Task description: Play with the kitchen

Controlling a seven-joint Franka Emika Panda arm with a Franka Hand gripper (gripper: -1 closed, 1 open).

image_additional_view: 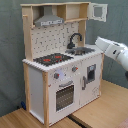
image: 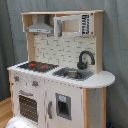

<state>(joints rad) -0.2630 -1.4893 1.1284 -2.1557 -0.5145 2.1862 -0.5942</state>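
Item 1, the kitchen (image: 60, 70) (image_additional_view: 62, 60): tall toy unit in white and light wood, standing upright on a wooden table top (image_additional_view: 100, 107) before a grey curtain (image: 10, 30) (image_additional_view: 10, 50). It fills most of both exterior views.

Item 2, the robot arm (image_additional_view: 114, 51): white, entering from the second exterior view's right, level with the kitchen's counter and just beside its sink end. A pale rounded shape (image: 20, 123) at the bottom of the first exterior view, below the oven, may be part of the arm; this cannot be told. The gripper's fingers are not clearly made out in either view, so whether they are apart or together cannot be told.

Item 3, the oven door (image: 28, 106) (image_additional_view: 64, 95): below the stovetop, with a dark grilled window, closed.

Item 4, the hood (image: 40, 26) (image_additional_view: 49, 20): grey, under the kitchen's top shelf, above the stovetop.

Item 5, the upper cabinet (image: 75, 24) (image_additional_view: 97, 11): at the kitchen's top corner above the sink. Its door appears to stand open in the second exterior view; the first exterior view shows it face-on.

Item 6, the stovetop (image: 37, 65) (image_additional_view: 53, 58): black with red rings, on the counter beside the sink.

Item 7, the sink (image: 73, 74) (image_additional_view: 82, 50): metal basin set in the counter.

Item 8, the faucet (image: 83, 59) (image_additional_view: 75, 39): black, curved, behind the sink.

Item 9, the knobs (image: 35, 83) (image_additional_view: 56, 76): on the panel above the oven door.
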